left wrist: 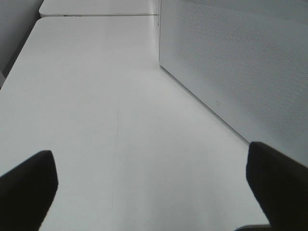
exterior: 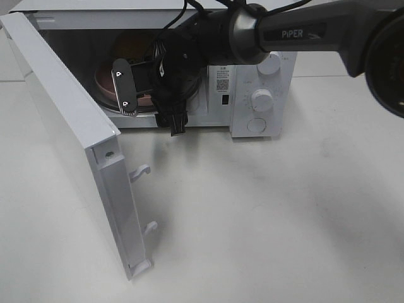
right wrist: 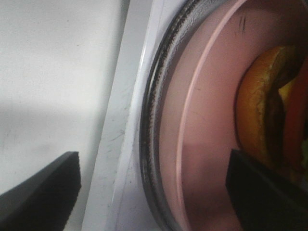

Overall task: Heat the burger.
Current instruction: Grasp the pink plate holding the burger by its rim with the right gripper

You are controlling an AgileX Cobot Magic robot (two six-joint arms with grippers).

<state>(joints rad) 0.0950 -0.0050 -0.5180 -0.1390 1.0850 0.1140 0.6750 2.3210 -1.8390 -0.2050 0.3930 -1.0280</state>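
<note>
My right gripper (right wrist: 153,190) is standing wide, its two black fingers (right wrist: 41,192) splayed apart and holding nothing, and it is hovering at the mouth of the white microwave oven (exterior: 262,95). One finger is hanging over the oven's white front sill, the other over the round pink plate (right wrist: 202,139), which is sitting on the clear glass turntable (right wrist: 153,120) inside the cavity. On that plate the small round burger (right wrist: 262,120) with its tan-brown bun is lying, just beyond my farther fingertip (I cannot tell whether the pad is touching it). From the high camera my right arm is reaching across from the right and covering most of the opening, so only an edge of the plate (exterior: 104,85) is showing. The oven's white door (exterior: 76,158) is standing swung open to the left. My left gripper (left wrist: 154,192) is also spread wide and empty, hanging over the bare white table (left wrist: 96,96) beside the open white oven door.
</note>
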